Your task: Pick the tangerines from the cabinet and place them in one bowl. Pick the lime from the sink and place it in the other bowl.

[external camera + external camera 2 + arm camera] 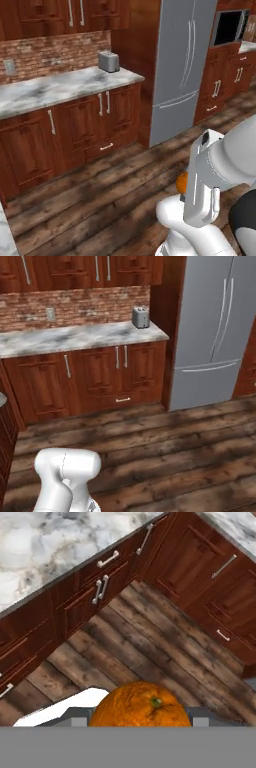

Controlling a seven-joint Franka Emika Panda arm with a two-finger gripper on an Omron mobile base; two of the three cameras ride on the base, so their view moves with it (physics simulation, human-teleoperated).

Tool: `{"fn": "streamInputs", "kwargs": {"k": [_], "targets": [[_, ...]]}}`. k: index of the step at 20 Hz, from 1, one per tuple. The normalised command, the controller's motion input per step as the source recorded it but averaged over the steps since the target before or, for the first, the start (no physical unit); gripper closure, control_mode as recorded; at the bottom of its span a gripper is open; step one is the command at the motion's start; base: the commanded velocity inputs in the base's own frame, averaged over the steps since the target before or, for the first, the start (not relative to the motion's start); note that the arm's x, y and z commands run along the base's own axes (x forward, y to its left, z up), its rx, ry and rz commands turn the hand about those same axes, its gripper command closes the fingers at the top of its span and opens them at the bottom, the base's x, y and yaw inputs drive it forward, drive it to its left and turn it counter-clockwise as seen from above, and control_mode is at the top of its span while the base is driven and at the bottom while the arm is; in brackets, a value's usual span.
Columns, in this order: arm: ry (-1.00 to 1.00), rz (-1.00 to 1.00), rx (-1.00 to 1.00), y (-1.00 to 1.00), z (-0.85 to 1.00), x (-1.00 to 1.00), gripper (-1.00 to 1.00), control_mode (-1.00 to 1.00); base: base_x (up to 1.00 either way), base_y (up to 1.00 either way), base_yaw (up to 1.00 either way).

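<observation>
Carrying a tangerine point(140, 704) between its fingers, the claw point(140, 714) hangs over the wooden floor point(150, 657), well apart from the marble desk point(60, 87) with the toaster point(108, 61); a carry toward a bowl, I judge.

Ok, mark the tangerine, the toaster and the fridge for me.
tangerine point(140, 704): hand view, its orange skin beside the stem.
toaster point(109, 62): left base view, middle of its steel side.
fridge point(210, 331): right base view, its grey door left of the handles.
</observation>
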Motion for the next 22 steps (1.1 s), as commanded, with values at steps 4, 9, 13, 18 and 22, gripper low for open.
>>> {"fn": "streamInputs", "kwargs": {"k": [4,9,13,18,22], "targets": [[0.00,0.00,0.00,0.00,0.00,0.00,1.00,1.00,0.00,0.00,-0.50],[0.00,0.00,0.00,0.00,0.00,0.00,1.00,1.00,0.00,0.00,-0.50],[0.00,0.00,0.00,0.00,0.00,0.00,1.00,1.00,0.00,0.00,-0.50],[0.00,0.00,0.00,0.00,0.00,0.00,1.00,1.00,0.00,0.00,-0.50],[0.00,0.00,0.00,0.00,0.00,0.00,1.00,1.00,0.00,0.00,-0.50]]}}
